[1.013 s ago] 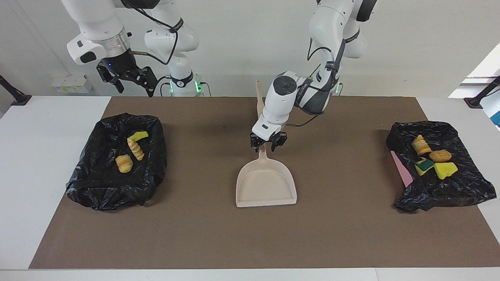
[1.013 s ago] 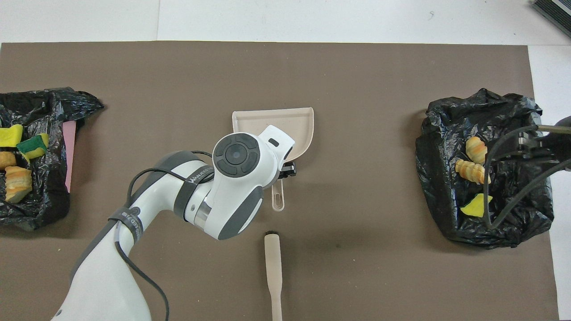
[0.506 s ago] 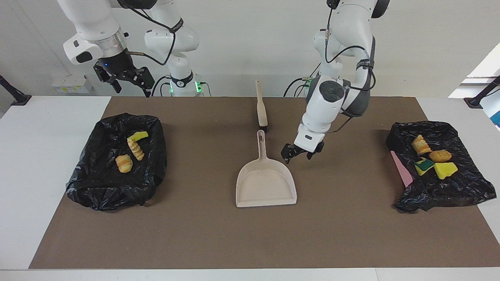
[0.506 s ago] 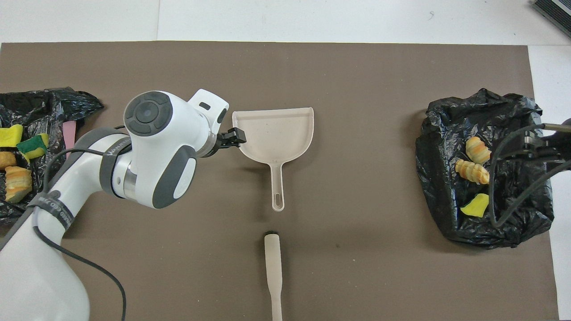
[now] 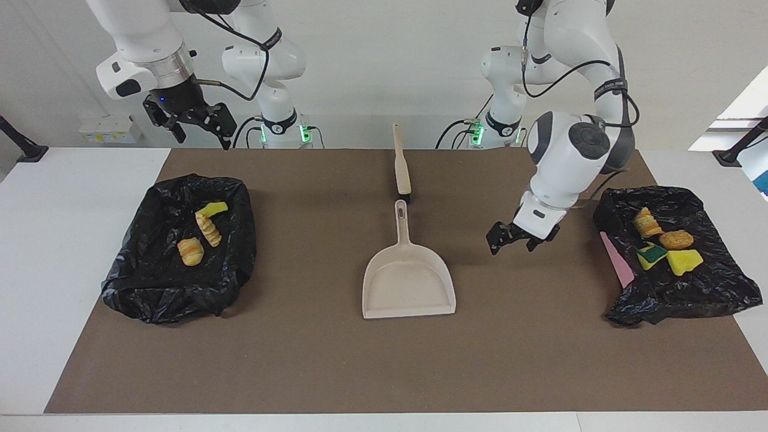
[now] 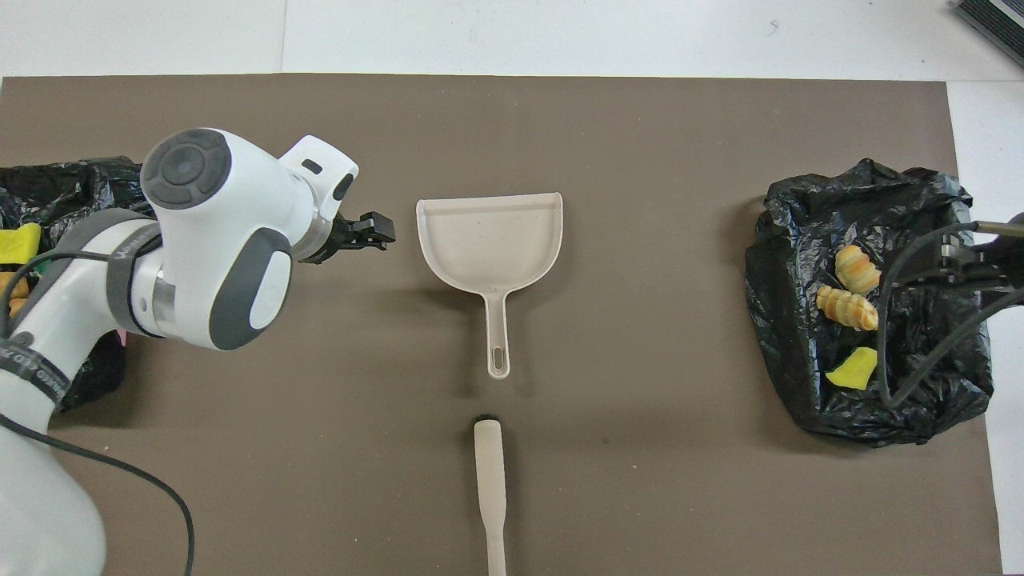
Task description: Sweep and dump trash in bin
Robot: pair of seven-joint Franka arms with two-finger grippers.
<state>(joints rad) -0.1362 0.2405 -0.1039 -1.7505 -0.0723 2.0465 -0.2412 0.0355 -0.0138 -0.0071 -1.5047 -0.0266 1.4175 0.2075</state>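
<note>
1. Left gripper (image 5: 511, 239) hangs empty, fingers spread, over bare mat between the dustpan (image 5: 408, 282) and the bin at the left arm's end. A second ago it straddled the dustpan's handle; it has since let go and swung away toward that bin.
2. Right gripper (image 5: 197, 123) waits, fingers apart, above the bin at the right arm's end.
3. Dustpan lies flat and empty at mat centre; the brush (image 5: 401, 161) lies at its 12 o'clock in the facing view, tip near the handle, apart.
4. Judgement: tools set down, no scraps on the mat; the job looks finished.
5. Black-bagged bin (image 5: 708, 288), left arm's end: four trash pieces (image 5: 666, 243), namely a croissant piece, brown lump, green-topped sponge and yellow sponge. A pink strip at its rim may be the bin's wall.
6. Black-bagged bin (image 5: 150, 288), right arm's end: three trash pieces (image 5: 203, 231), two croissant pieces and a yellow scrap at their 12 o'clock.
</note>
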